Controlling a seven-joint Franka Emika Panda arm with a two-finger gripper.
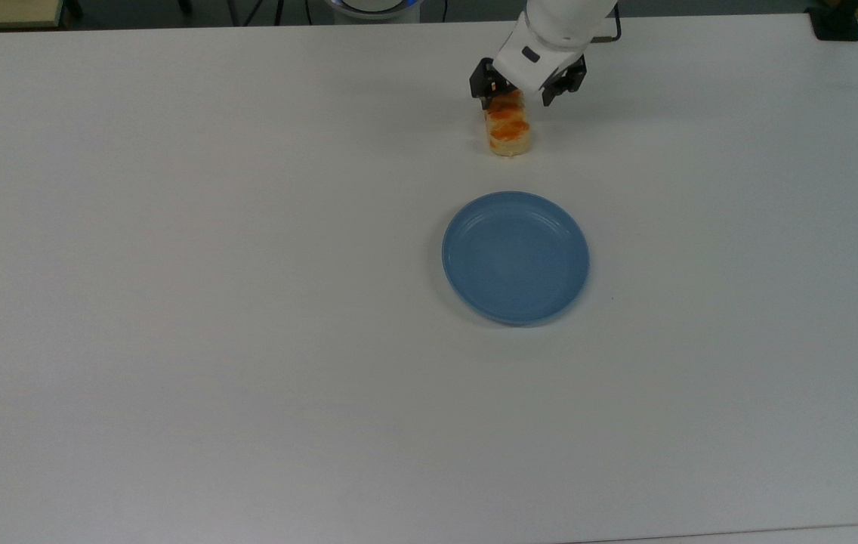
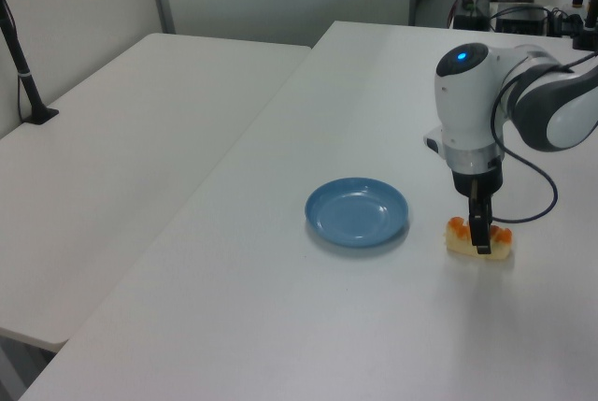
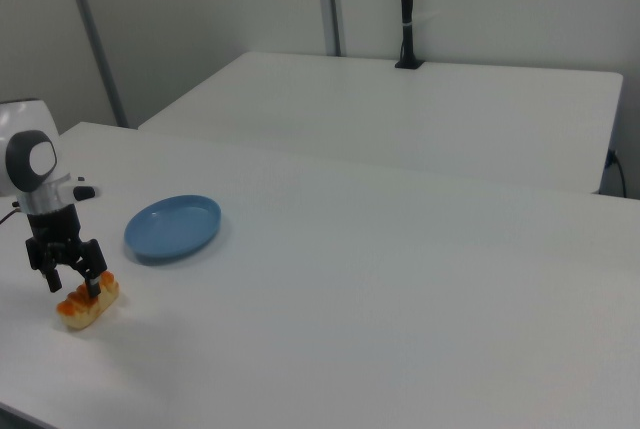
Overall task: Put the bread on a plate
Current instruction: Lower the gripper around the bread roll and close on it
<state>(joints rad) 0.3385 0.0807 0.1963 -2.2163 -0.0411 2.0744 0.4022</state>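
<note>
Grasp step: the gripper (image 1: 517, 98) straddles the bread's (image 1: 508, 129) far end near the counter's (image 1: 248, 302) far edge, fingers open; next, close and lift toward the plate (image 1: 515, 258).

My wrist covers the twelve o'clock end of the bread (image 1: 508, 130) in the top view, so I cannot tell how my gripper (image 1: 521, 97) meets that end. In the left view one finger (image 2: 480, 231) crosses the loaf's middle and hides the other. My arm is cut off by the top view's twelve o'clock edge and the right view's nine o'clock edge.
</note>
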